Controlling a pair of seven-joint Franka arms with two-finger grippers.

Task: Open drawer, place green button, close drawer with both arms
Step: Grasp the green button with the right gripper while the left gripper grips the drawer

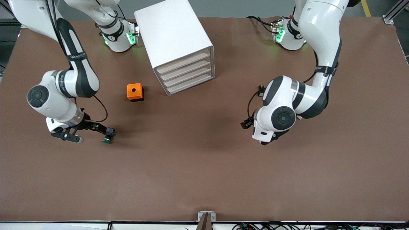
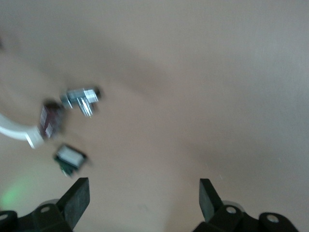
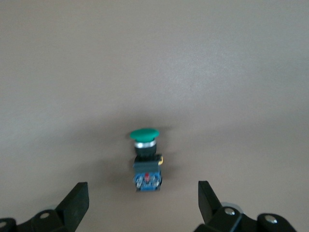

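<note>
The button [image 1: 108,135] lies on its side on the brown table toward the right arm's end, green cap [image 3: 143,134] on a black-and-blue body [image 3: 147,174]. My right gripper [image 1: 91,134] hovers open right beside it; in the right wrist view the button lies just ahead of the gap between the open fingers [image 3: 143,193]. The drawer [image 1: 189,77] is third from the top of the white cabinet [image 1: 174,35] and is shut, like the other three. My left gripper [image 1: 267,140] hangs open over bare table at the left arm's end, with nothing between its fingers [image 2: 144,191].
An orange cube with a hole [image 1: 135,92] sits beside the cabinet's front corner, toward the right arm's end. In the left wrist view a small black-and-white component [image 2: 70,158] and a silver metal part [image 2: 82,99] show, blurred, off to one side of the left gripper.
</note>
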